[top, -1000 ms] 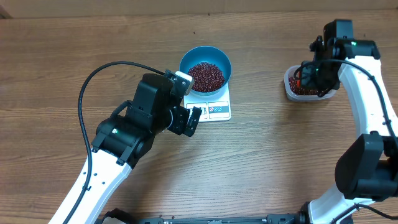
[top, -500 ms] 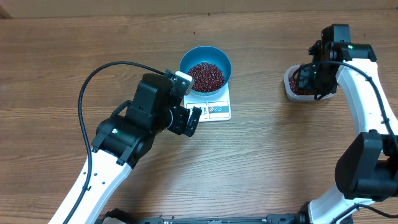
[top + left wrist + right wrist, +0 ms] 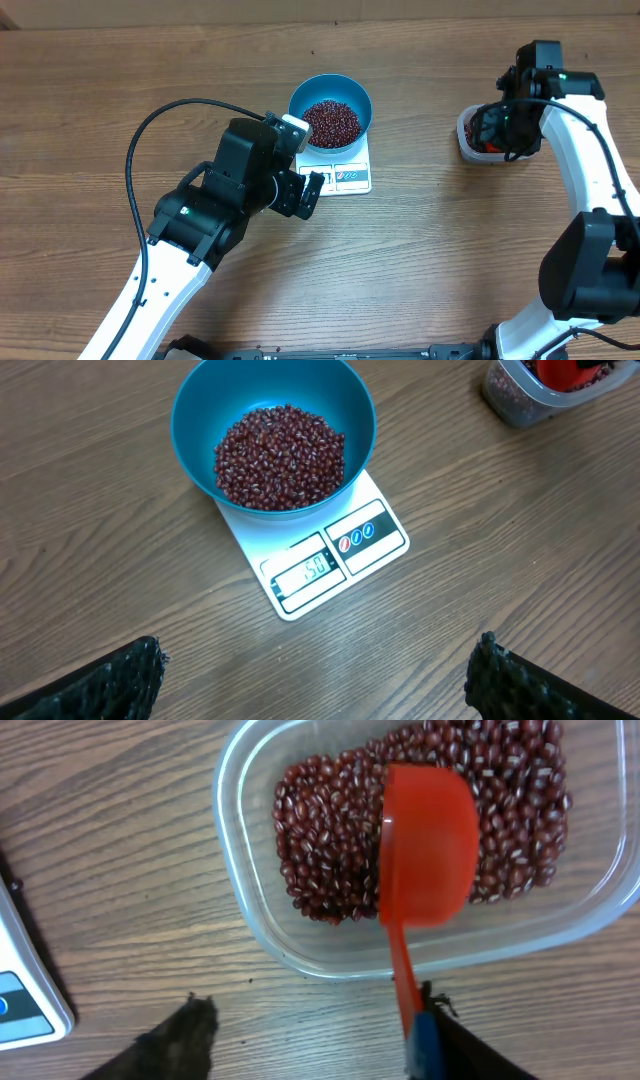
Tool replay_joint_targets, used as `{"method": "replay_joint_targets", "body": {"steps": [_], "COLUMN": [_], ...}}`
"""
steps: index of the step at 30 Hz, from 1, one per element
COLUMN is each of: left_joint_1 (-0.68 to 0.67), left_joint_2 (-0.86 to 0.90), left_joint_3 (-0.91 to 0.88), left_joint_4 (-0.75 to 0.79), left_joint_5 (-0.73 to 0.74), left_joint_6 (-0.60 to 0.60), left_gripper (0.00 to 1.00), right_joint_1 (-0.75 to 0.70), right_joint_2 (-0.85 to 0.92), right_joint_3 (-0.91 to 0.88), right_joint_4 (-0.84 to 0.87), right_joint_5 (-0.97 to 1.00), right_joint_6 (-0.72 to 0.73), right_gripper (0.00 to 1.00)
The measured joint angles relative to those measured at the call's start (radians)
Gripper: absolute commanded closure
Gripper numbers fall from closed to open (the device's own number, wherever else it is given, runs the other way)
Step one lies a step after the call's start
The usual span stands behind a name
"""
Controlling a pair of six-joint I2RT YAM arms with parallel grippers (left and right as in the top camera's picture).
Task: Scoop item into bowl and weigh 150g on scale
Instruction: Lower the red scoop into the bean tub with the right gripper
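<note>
The blue bowl [image 3: 296,108] stands on the white scale [image 3: 345,177] and holds a heap of dark red beans [image 3: 331,122]. My left wrist view shows the same bowl [image 3: 200,420], beans [image 3: 280,455] and scale [image 3: 330,565], its display lit. My left gripper [image 3: 315,680] hangs open, just in front of the scale, with nothing between its fingers. My right gripper [image 3: 310,1020] is open at the near edge of a clear tub [image 3: 240,870]. A red scoop [image 3: 425,840] lies on the beans [image 3: 320,840] in that tub. Its handle leans against my right-hand finger.
The clear tub [image 3: 470,147] sits at the right of the table, well apart from the scale. A black cable [image 3: 150,130] loops from the left arm over the wood. A corner of the scale [image 3: 25,1000] shows at the left of the right wrist view.
My right gripper has opened and let go of the scoop's handle, and the scoop now rests in the tub. The left arm, bowl and scale have not moved.
</note>
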Motion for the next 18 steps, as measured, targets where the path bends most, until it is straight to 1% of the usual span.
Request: {"method": "replay_joint_targets", "body": {"steps": [3, 9, 18], "left_joint_1": [0.000, 0.000, 0.000], "left_joint_2": [0.000, 0.000, 0.000], "left_joint_3": [0.000, 0.000, 0.000], "left_joint_4": [0.000, 0.000, 0.000], "left_joint_5": [0.000, 0.000, 0.000], "left_joint_6": [0.000, 0.000, 0.000], "left_gripper": [0.00, 0.01, 0.00], "right_joint_1": [0.000, 0.000, 0.000], "right_joint_2": [0.000, 0.000, 0.000], "right_joint_3": [-0.018, -0.045, -0.045], "right_joint_4": [0.010, 0.029, 0.030], "right_joint_5": [-0.003, -0.020, 0.000], "right_joint_6": [0.012, 0.018, 0.018], "right_gripper": [0.25, 0.16, 0.11]}}
